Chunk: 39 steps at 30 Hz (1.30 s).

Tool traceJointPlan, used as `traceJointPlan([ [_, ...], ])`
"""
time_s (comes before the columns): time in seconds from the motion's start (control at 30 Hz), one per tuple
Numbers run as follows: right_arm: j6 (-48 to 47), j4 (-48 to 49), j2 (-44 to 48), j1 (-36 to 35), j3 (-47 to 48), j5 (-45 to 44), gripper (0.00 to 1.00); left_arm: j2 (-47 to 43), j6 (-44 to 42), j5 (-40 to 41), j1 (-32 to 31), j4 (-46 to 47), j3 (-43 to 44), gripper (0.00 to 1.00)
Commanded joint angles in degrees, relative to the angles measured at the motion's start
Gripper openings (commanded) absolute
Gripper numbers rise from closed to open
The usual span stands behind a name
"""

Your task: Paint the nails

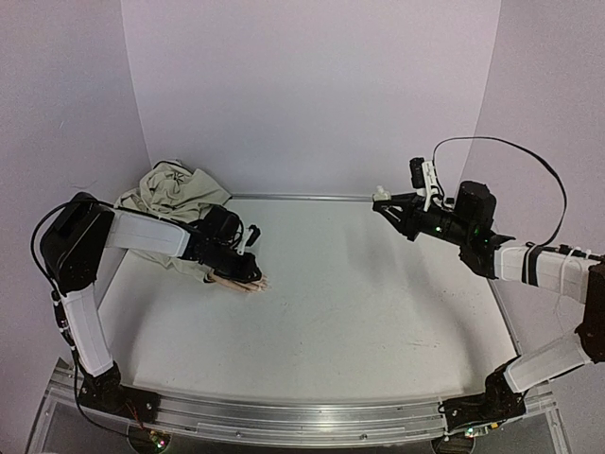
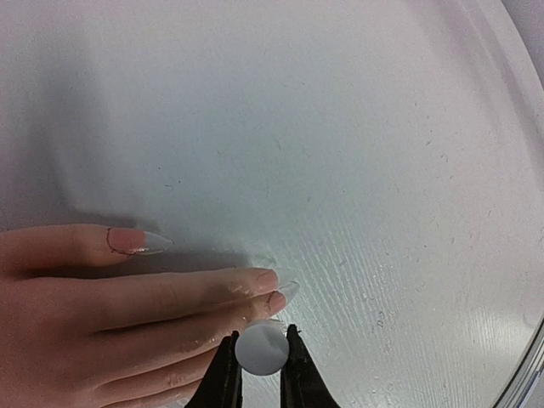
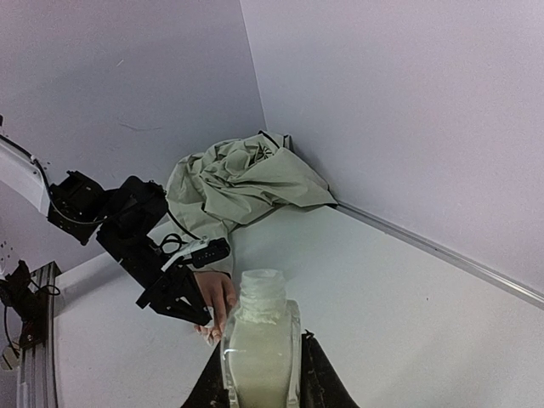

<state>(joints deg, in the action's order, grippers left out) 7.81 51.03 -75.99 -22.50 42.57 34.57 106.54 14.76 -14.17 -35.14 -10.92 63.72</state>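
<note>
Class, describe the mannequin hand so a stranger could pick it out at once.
On the white table, a crumpled beige cloth fills the far-left corner. Just in front of it, beneath the left gripper holding a round white piece, lies the mannequin hand, fingers pointing right. It alone is flesh-coloured, with long pointed nails.

White table [image 1: 359,322], lilac walls [image 1: 312,85].
A crumpled beige cloth [image 1: 175,189] lies in the table's far left corner, against the walls.

A robotics lab is indicated: a white table [image 1: 359,312] is enclosed by plain lilac walls [image 1: 312,95], edged by an aluminium rail [image 1: 302,416], with a cable [image 1: 501,140] left exposed.
</note>
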Motion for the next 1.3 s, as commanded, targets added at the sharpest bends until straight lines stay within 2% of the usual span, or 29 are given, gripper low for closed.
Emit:
traceJointPlan([
  [0.0,0.71,4.61,0.41,0.33,0.55,1.34,0.0,0.58,-0.62,-1.32,0.15,1.12,2.47,0.0],
  [0.83,0.88,4.61,0.14,0.46,0.68,1.64,0.0,0.32,-0.02,-3.19,-0.33,2.74,2.07,0.0],
  [1.27,1.4,4.61,0.44,0.5,1.2,1.82,0.0,-8.41,0.74,-2.63,-0.57,2.74,-0.03,0.0],
])
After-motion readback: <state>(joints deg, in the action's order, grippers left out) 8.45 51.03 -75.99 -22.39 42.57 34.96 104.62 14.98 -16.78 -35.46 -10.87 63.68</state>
